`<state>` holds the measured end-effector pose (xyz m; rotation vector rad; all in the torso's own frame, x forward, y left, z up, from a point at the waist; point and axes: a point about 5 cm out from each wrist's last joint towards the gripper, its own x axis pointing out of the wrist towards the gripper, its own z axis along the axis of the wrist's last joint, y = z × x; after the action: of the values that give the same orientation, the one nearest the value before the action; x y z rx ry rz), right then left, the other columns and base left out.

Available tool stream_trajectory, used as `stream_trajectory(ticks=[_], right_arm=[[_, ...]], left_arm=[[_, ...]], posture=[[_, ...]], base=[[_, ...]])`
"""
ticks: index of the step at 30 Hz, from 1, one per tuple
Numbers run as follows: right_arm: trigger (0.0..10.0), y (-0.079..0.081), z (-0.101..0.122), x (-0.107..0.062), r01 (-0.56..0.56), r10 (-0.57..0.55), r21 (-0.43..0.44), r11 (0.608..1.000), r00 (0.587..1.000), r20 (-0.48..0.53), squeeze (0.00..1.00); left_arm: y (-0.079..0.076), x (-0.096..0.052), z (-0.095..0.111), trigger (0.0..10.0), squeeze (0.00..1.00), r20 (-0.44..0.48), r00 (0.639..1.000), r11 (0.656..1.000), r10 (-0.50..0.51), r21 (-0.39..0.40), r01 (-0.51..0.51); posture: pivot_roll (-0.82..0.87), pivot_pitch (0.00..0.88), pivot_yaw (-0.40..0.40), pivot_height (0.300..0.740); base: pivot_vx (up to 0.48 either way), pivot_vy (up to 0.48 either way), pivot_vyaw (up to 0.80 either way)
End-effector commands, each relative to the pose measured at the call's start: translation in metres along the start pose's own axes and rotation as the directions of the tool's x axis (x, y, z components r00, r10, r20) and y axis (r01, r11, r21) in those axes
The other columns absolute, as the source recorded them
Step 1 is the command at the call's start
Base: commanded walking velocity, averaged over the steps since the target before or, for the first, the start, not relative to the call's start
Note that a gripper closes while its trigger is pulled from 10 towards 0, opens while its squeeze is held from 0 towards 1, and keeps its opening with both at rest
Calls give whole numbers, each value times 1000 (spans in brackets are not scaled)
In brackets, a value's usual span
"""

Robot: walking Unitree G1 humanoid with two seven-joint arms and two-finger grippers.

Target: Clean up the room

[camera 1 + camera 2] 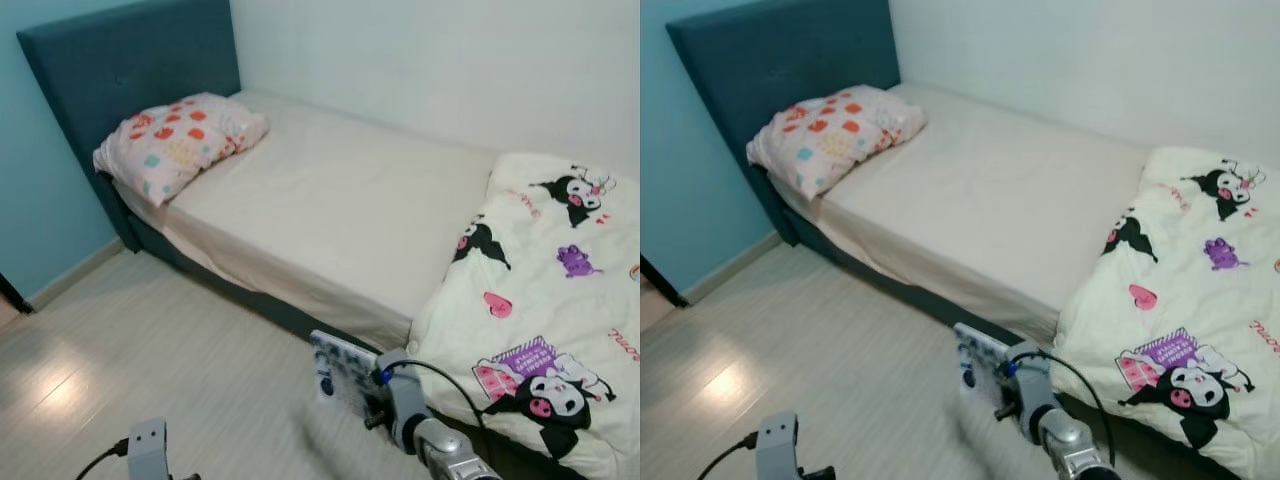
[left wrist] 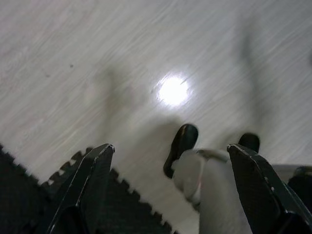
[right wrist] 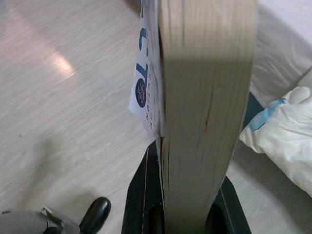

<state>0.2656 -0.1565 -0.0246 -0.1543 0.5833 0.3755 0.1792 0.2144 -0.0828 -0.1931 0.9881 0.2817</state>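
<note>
My right gripper is shut on a thick book with a white and blue cover. It holds the book upright above the wooden floor, just in front of the bed's near side. The silver right arm reaches in from the lower right. My left gripper hangs open over the floor with nothing between its fingers. Its wrist shows at the bottom left.
A bed with a blue headboard stands against the wall. On it lie a patterned pillow and a cartoon-print blanket that hangs over the foot end. Light wooden floor lies to the left. A black mat edge is near my foot.
</note>
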Motion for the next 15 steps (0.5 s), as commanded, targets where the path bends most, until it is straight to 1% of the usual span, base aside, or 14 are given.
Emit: stream_trajectory(ticks=[1, 3, 4, 5, 6, 7, 8, 12, 15], right_arm=[[10000, -1, 5, 1, 4, -4, 4, 1000, 1000, 25, 0], [10000, -1, 5, 1, 4, -4, 4, 1000, 1000, 25, 0], [10000, -1, 6, 1, 6, -6, 3, 1000, 1000, 27, 0], [10000, -1, 8, 2, 4, -4, 2, 1000, 999, 34, 0], [10000, -1, 8, 2, 4, -4, 2, 1000, 999, 34, 0], [10000, -1, 10, 2, 1, 0, -9, 1000, 999, 39, 0], [10000, -1, 10, 2, 1, 0, -9, 1000, 999, 39, 0], [10000, 0, 9, 3, 3, -3, -8, 1000, 999, 40, 0], [10000, 0, 9, 3, 5, -4, -7, 1000, 999, 41, 0]], left_arm=[[-3, 0, -2, 10000, 0, 0, 1000, 1000, -11, -1, 11], [-3, 0, -2, 10000, 0, 0, 1000, 1000, -11, -1, 11], [0, -1, -4, 10000, 0, -4, 1000, 1000, -11, 0, 11], [9, -1, -5, 10000, 0, -8, 1000, 1000, -7, 1, 7], [9, -1, -5, 10000, 0, -8, 1000, 1000, -7, 1, 7], [26, -3, -5, 10000, 0, -13, 1000, 1000, 3, 2, -3], [26, -3, -5, 10000, 0, -13, 1000, 1000, 3, 2, -3], [58, -9, -5, 10000, 0, -18, 999, 1000, 31, 3, -31], [66, -11, -7, 10000, 0, -22, 999, 999, 39, 3, -39]], posture=[[-220, 93, -24, 740], [-220, 93, -24, 740], [-220, 91, -24, 740], [-220, 89, -25, 740], [-220, 89, -25, 740], [-222, 86, -25, 740], [-222, 86, -25, 740], [-223, 87, -24, 740], [-222, 90, -23, 740]], base=[[398, 0, 0], [398, 0, 0], [409, 0, 0], [424, 0, 0], [424, 0, 0], [428, 0, 0], [428, 0, 0], [431, 0, 0], [434, 0, 0]])
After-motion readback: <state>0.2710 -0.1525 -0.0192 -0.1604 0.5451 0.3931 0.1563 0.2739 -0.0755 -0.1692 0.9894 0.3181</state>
